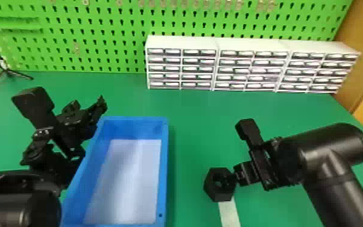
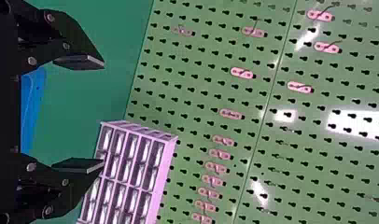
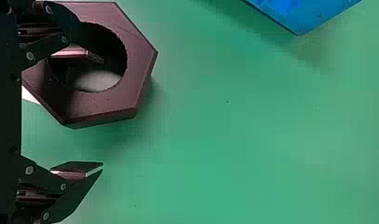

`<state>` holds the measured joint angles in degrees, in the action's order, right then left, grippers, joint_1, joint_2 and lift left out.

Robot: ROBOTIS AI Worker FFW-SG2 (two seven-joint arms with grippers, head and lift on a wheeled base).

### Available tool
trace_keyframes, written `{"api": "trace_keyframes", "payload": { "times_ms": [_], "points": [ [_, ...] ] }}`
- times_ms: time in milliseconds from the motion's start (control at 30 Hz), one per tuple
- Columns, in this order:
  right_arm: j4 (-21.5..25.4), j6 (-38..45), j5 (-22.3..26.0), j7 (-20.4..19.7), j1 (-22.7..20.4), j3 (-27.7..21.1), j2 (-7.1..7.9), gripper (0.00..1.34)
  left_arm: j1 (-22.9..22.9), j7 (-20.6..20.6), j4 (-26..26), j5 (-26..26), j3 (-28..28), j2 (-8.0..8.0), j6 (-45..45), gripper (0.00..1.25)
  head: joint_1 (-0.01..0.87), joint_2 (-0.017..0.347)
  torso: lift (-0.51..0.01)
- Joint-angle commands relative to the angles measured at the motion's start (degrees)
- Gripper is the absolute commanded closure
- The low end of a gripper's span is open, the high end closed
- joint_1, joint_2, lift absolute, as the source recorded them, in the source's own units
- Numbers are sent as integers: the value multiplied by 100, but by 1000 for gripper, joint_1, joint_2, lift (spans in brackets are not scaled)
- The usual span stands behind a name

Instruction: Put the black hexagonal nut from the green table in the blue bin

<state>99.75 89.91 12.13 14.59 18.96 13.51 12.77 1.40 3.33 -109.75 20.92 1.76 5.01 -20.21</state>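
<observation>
Straddling one side of the nut (image 3: 110, 100), the right end effector (image 3: 102, 113) stood wide, seemingly to pinch through the hole.

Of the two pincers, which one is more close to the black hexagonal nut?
The right pincer: it is at the black hexagonal nut, one finger overlapping its hole. The left pincer is across the blue bin from it.

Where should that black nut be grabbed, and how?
The black nut is probably best pinched by its ring wall, from above: one finger down the hole, the other outside. It lies flat, hole facing up, and looks wide for the right gripper.
</observation>
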Motion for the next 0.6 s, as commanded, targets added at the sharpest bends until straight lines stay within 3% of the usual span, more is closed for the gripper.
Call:
{"api": "trace_keyframes", "payload": {
  "times_ms": [0, 567],
  "points": [
    [-26, 17, 0, 0, 11, 12, 15, 466, 0, 1, 7, 0, 0, 0, 0, 501, 692, 8, -97],
    [-70, 17, -9, 0, -15, 55, 24, 470, 9, -8, 7, 9, -9, 0, 0, 501, 692, 8, -97]
  ]
}}
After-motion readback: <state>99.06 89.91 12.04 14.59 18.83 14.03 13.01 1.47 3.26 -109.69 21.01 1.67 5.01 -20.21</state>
